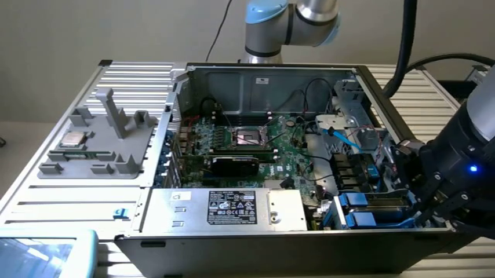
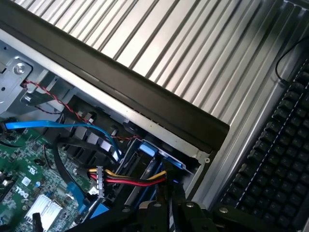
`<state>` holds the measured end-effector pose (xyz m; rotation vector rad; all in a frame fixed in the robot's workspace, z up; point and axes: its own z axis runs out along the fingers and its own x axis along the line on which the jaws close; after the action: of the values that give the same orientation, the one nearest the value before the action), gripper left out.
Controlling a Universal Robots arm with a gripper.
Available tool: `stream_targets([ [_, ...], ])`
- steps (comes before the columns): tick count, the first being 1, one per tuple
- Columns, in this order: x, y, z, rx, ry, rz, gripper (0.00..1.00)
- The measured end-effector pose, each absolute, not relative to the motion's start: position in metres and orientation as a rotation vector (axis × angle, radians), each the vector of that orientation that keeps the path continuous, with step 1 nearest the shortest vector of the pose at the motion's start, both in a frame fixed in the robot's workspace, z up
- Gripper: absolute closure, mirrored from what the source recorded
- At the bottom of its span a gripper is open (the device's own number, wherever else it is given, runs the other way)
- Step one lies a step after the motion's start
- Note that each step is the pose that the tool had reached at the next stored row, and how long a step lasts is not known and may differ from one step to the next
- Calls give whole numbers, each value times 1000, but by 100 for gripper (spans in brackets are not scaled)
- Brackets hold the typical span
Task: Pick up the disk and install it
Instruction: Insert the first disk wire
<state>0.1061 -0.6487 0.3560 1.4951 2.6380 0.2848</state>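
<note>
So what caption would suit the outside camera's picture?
Gripper at the blue drive brackets inside an open computer case on a slatted table.

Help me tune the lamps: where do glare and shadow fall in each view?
Exterior view: soft, even light; the silver box shines brightest, and the gripper is a dark mass below a lit blue lamp. Wrist view: the ribbed table glares pale, while the bay under the case rim sits in shadow.
</note>
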Motion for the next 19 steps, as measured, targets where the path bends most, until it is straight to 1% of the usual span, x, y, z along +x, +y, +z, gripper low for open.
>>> stream_targets([
  [2, 106, -643, 356, 1489, 2633, 258, 84],
  [4, 106, -638, 356, 1480, 2625, 219, 84],
  [10, 106, -629, 356, 1446, 2592, 77, 84],
  [15, 106, -628, 356, 1445, 2590, 70, 84],
  [19, 106, -627, 356, 1444, 2585, 55, 84],
])
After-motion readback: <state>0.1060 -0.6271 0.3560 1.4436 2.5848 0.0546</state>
